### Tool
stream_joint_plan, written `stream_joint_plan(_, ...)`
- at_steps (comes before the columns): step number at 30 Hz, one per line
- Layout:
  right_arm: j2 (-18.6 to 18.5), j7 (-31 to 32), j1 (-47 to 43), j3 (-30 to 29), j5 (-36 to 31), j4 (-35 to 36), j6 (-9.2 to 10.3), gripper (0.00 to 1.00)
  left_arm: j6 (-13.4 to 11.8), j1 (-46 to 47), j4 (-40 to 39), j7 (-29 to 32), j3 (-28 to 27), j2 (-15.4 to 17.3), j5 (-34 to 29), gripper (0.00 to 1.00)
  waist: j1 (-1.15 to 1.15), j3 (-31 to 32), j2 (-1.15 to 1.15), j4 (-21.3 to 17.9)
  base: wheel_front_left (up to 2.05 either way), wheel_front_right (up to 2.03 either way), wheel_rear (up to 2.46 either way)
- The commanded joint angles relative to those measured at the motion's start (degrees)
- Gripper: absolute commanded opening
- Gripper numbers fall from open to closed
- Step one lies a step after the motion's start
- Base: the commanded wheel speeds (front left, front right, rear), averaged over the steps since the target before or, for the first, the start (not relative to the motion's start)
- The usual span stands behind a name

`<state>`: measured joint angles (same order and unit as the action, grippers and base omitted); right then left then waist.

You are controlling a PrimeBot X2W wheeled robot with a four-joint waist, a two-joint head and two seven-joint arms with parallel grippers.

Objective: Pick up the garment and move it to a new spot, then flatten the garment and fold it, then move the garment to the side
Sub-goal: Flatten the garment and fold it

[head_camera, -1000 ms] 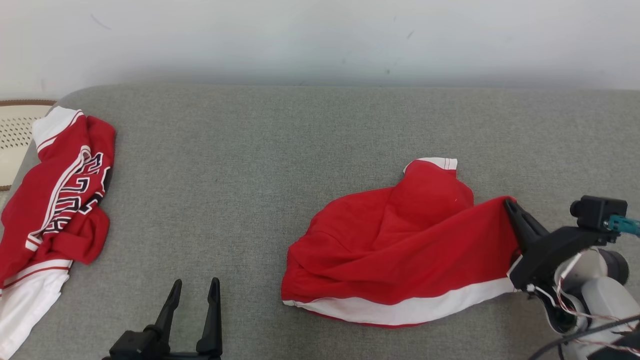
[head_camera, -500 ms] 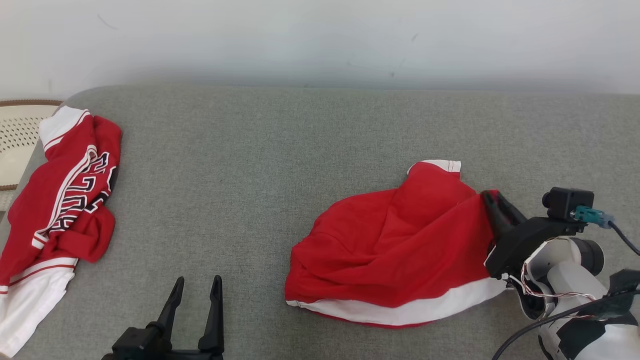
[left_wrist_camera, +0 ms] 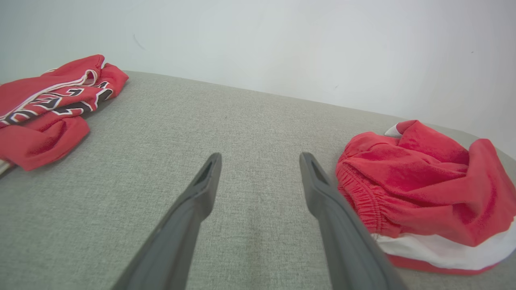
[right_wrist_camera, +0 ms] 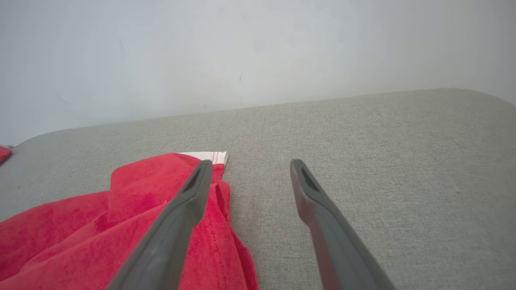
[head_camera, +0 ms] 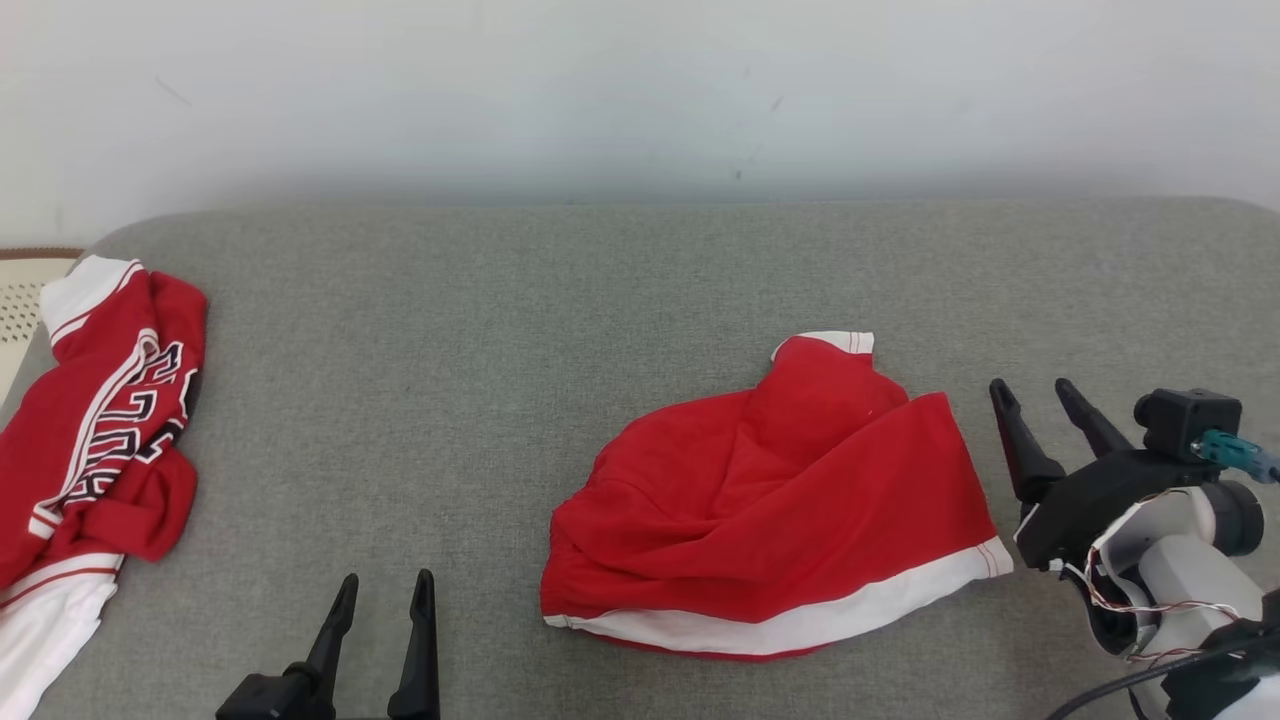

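Observation:
The garment [head_camera: 780, 510], red shorts with white hem bands, lies rumpled on the grey cushion, right of centre. It also shows at the right of the left wrist view as the garment [left_wrist_camera: 423, 189] and at the lower left of the right wrist view as the garment [right_wrist_camera: 121, 225]. My right gripper [head_camera: 1030, 395] stands open just right of its right edge, nothing between its fingers; in its own view the right gripper [right_wrist_camera: 248, 165] has its left finger over the cloth's edge. My left gripper [head_camera: 385, 590] is open and empty near the front edge, left of the shorts; the left gripper [left_wrist_camera: 260, 159] faces bare cushion.
A second red and white garment with black lettering [head_camera: 100, 440] lies at the cushion's far left edge. A pale perforated object [head_camera: 25, 300] sits beyond that edge. A white wall [head_camera: 640, 90] runs behind the grey cushion [head_camera: 450, 350], which has free room in the middle.
My right gripper has opened and let go of the shorts' right edge, which dropped flat onto the cushion. The head camera has shifted slightly. The left gripper has not moved.

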<state>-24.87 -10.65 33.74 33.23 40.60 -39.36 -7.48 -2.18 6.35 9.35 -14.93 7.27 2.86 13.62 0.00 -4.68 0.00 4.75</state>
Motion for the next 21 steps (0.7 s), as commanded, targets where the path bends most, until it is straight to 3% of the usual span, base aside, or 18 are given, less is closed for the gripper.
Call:
stream_joint_plan(1, -0.72, -0.85, -1.05, -0.75, -0.98, 0.95, -0.03, 1.00, -0.06, -0.62, -0.10, -0.16, -0.10, 0.04, -0.47, 1.00, 0.00, 0.36, 0.00, -0.63, 0.00, 0.00, 0.00)
stream_joint_plan(13, 1.06, -4.40, -10.29, -11.77, -8.97, 9.74, -0.03, 1.00, -0.31, -2.95, -1.17, -0.16, -0.96, 0.04, -0.56, 1.00, 0.00, 3.32, 0.00, -1.55, 0.00, 0.00, 0.00)
stream_joint_plan(21, 5.70, -4.55, -20.03, -19.05, -15.57, 21.19, -0.03, 1.00, -0.47, -4.34, -2.49, -0.16, -2.32, 0.04, -1.76, 1.00, 0.00, 4.64, 0.00, -1.68, 0.00, 0.00, 0.00)
